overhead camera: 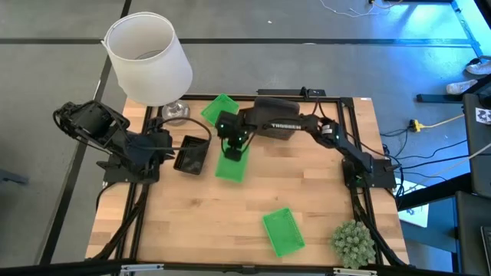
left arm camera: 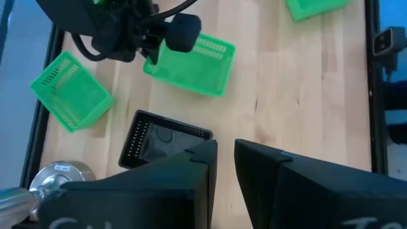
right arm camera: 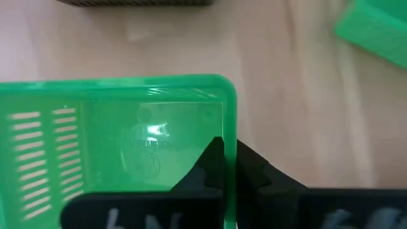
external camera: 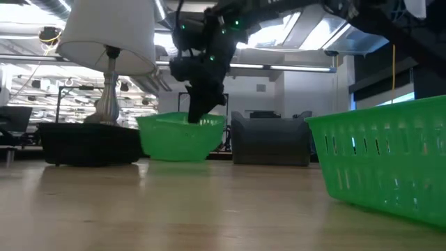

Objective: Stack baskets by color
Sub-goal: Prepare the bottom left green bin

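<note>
Three green baskets show in the high view: one at the far side [overhead camera: 220,109], one mid-table [overhead camera: 232,162] and one near the front edge [overhead camera: 283,231]. My right gripper [overhead camera: 232,146] is shut on the middle one [right arm camera: 121,146]. A black basket [overhead camera: 192,155] rests on its base to its left. My left gripper [left arm camera: 226,166] hovers open above the black basket's left side [left arm camera: 159,137], holding nothing. A smoky grey basket [external camera: 270,139] stands on the table behind, in the low view. My right gripper has the green basket's far end wall [right arm camera: 230,127] pinched, one finger inside the basket and one outside. The fingers come from above, slanting steeply down. The basket stays upright with its opening up; I cannot tell whether its base is clear of the table.
A lamp with a white shade [overhead camera: 149,57] stands on its metal foot [overhead camera: 175,113] at the far left corner. A round green plant ball [overhead camera: 353,241] sits at the near right corner. Bare wood lies between the middle and the near green baskets.
</note>
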